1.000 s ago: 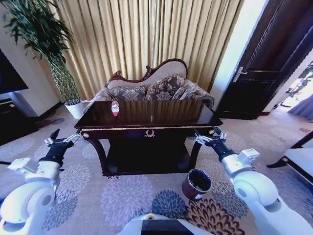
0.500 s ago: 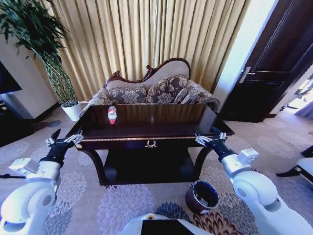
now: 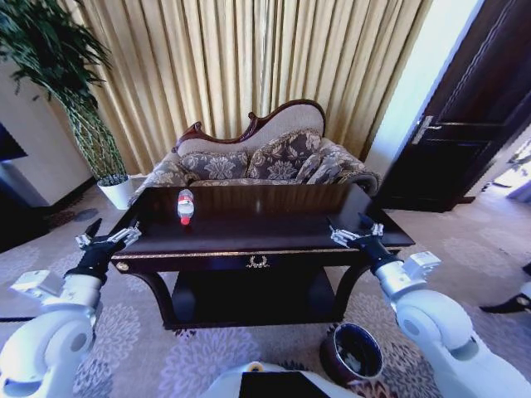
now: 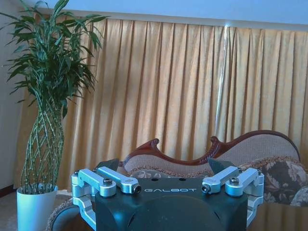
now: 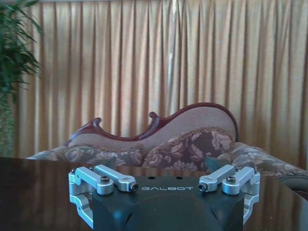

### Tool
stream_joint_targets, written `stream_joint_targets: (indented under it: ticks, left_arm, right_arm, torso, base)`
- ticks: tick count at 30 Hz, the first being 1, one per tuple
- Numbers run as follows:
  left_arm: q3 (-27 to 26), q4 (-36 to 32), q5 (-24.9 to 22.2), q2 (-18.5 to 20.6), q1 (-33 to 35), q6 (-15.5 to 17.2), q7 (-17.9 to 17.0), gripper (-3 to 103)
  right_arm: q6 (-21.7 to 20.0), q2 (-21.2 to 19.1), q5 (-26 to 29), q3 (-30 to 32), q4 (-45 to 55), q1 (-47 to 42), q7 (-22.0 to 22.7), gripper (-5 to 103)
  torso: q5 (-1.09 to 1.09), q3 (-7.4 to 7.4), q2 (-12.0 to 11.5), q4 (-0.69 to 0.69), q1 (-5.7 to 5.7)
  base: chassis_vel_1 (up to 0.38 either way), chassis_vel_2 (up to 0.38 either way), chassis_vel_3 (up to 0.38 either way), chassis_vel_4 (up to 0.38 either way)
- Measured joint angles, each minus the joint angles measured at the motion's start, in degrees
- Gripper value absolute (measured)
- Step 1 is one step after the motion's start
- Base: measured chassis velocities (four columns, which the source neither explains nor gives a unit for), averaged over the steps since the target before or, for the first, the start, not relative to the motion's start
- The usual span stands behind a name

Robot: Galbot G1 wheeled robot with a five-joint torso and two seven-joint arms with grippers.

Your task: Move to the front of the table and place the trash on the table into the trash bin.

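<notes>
bottle point(image 3: 185, 206) lying on table point(image 3: 274, 232), left pincer point(image 3: 106, 241) and right pincer point(image 3: 355, 233) spread, raised at its corners

Bare surface point(image 3: 274, 220) between both sets of jaws, bottle point(image 3: 185, 206) lying ahead and to the right of left jaws, sofa point(image 3: 265, 157) blocking beyond far edge.

Both arms are showing glossy white rounded shells, ending in black wrists. The left gripper point(image 3: 106, 238) and right gripper point(image 3: 353, 231) are wearing silver metal linkages with dark screws on black bodies, each carrying white "GALBOT" lettering on its housing.
</notes>
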Motion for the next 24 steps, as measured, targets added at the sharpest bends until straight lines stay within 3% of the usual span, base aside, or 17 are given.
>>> stream_joint_targets:
  ticks: [4,15,24]
  left_arm:
    - [-0.35,-0.46,-0.01,-0.57,0.72,-0.07,0.0,100]
    - [-2.28,-1.28,-0.05,-1.61,2.51,-0.91,0.54,100]
    - [-2.06,-1.06,-0.08,-1.49,2.17,-0.87,0.31,100]
  right_arm:
    - [0.17,-1.28,2.56,-1.4,0.59,0.62,2.5,100]
    - [0.25,-6.57,6.17,-5.46,-2.34,5.74,2.8,100]
    - [0.28,-5.63,5.85,-8.27,-4.29,6.84,2.54,100]
  torso:
    - [-0.01,0.02,-0.02,0.0,0.04]
    - [0.01,-0.01,0.01,0.01,-0.03]
    - [-0.01,0.0,0.0,-0.01,0.0]
  base:
    - [-0.071,0.062,0.059,-0.068]
    - [0.0,0.0,0.0,0.0]
    - [0.0,0.0,0.0,0.0]
